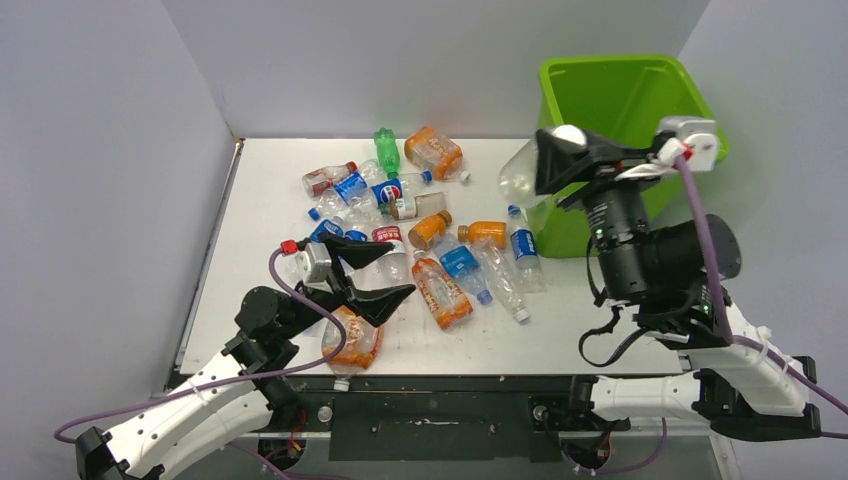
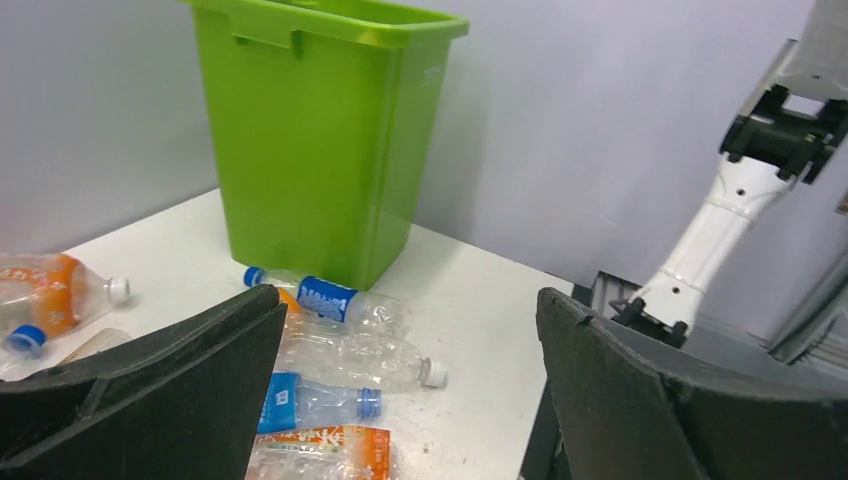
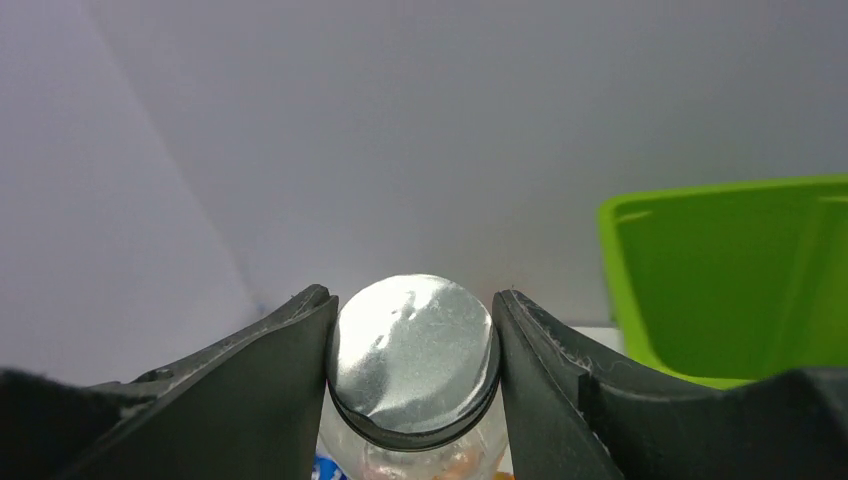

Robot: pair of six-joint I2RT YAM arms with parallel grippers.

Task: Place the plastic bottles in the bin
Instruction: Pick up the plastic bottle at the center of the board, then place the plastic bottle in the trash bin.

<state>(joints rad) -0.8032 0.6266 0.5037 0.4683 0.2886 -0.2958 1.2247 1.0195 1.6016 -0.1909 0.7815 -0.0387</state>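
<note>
Pretty bare setup tbh. It's a boxed-in corner: a pale grey back wall [image 1: 400, 60], a matching left wall [image 1: 100, 200] and a right wall [image 1: 780, 70], all plain and matte. The tabletop [image 1: 560, 345] is white with a few small marks, and its far edge butts right up against the back wall. A thin metal strip [image 1: 206, 270] runs along its left edge, and a dark frame [image 1: 430, 440] sits below the near edge. The light is soft and even, with only faint shadows on the tabletop.
</note>
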